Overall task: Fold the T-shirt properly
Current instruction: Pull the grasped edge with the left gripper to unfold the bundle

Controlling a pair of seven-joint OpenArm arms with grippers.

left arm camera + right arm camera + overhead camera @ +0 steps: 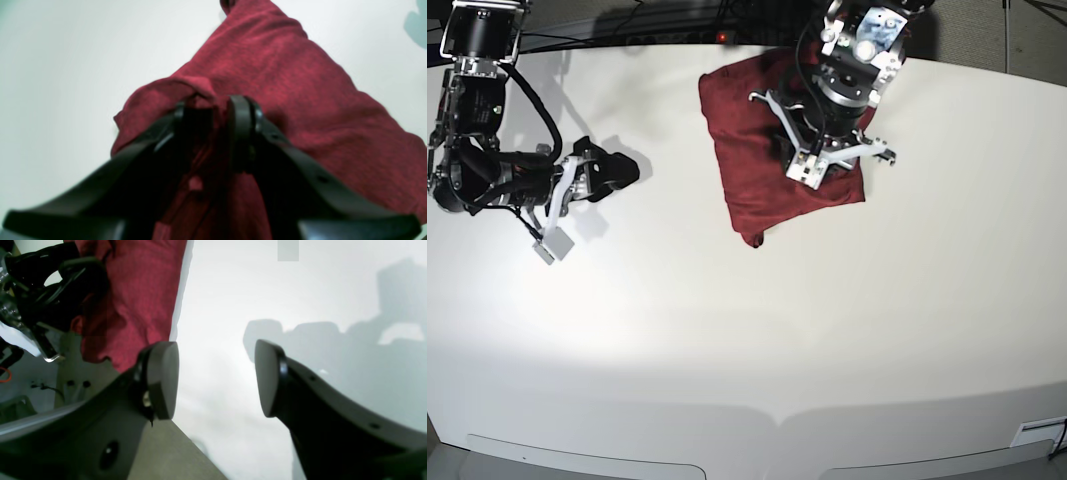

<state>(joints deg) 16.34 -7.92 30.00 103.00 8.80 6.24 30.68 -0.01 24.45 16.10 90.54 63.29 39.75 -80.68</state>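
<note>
Left wrist view: the left gripper point(213, 110) stands slightly open around a raised fold of the T-shirt point(300, 100), its two black fingers point(241, 126) drawn narrow with maroon cloth bunched between them. The fabric spreads from the fingers toward 1 o'clock and 4 o'clock, with the white table point(60, 83) showing at 9 o'clock and along the upper right.

Right wrist view: the right gripper point(217, 376) stands spread wide, holding nothing, only pale tabletop visible between its round grey pads point(163, 380). The T-shirt point(140, 296) lies at 11 o'clock, well apart from these fingers, its straight edge running down against the table point(233, 290). The left gripper point(56, 283) shows as a dark shape on the cloth at 10 o'clock. Grey shadows of the arm fall on the table at 2 o'clock.

Base view: the T-shirt point(747, 160) lies as a compact, roughly rectangular bundle on the white table point(757, 340) at about 12 o'clock, a small dark corner poking out at its lower edge. The left gripper point(812, 160) is down on the bundle's right half, toward 1 o'clock, though this view does not show its fingertips clearly. The right gripper point(622, 170) hovers low over bare tabletop at 9 o'clock, pointing toward the garment and well apart from it, its shadow lying just beside it.
</note>
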